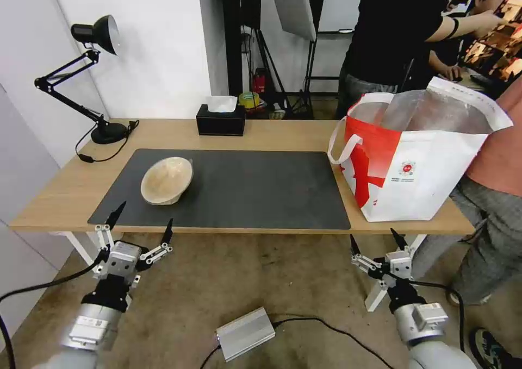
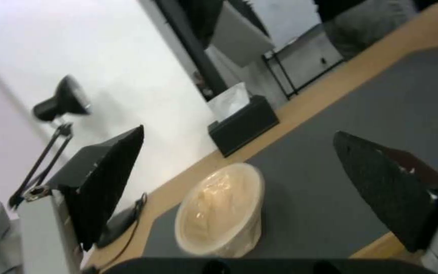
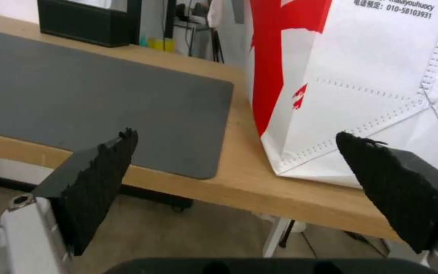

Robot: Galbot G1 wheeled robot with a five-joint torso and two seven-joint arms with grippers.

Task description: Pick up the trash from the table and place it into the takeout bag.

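Beige pulp bowl [image 1: 166, 180] left tilted on the dark grey mat [image 1: 244, 189], within reach of the left arm.
The left gripper [image 1: 142, 220] is held spread before it; the right gripper [image 1: 376, 242], likewise parted, is kept below the takeout bag [image 1: 418, 162] standing open to receive it.

Head camera: set high, before the near edge of the worktop [image 1: 261, 135], facing forward and down across the dark mat [image 1: 244, 189] to the rear wall. Left wrist camera: low at the near edge, looking between the spread fingers of the left pincer [image 2: 239, 152] across the mat, tilted. Right wrist camera: low, close, facing the takeout bag [image 3: 361, 83] between the right pincer [image 3: 237, 139] fingers. All three views share the mat.
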